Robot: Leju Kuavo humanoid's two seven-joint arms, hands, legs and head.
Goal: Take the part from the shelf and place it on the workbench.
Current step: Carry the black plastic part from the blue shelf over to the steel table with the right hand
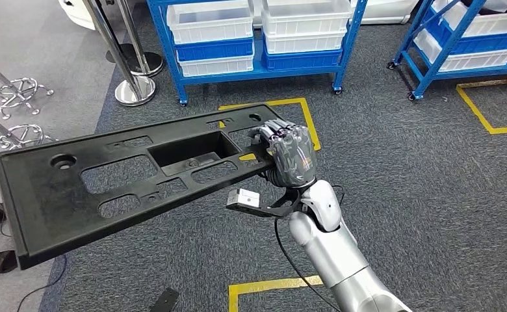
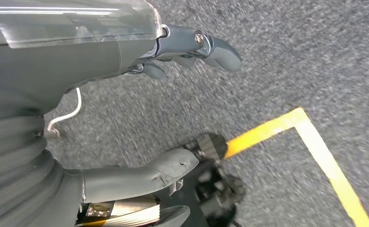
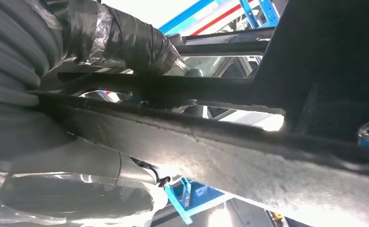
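The long black moulded plastic panel (image 1: 127, 182) is gripped at one end by the right hand (image 1: 288, 155), so leverage from the far unsupported end could loosen it.

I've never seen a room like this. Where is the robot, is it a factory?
Probably a factory or warehouse workshop. Blue shelves hold white and blue bins, yellow tape lines mark the grey carpet, and the right hand holds a big black plastic part.
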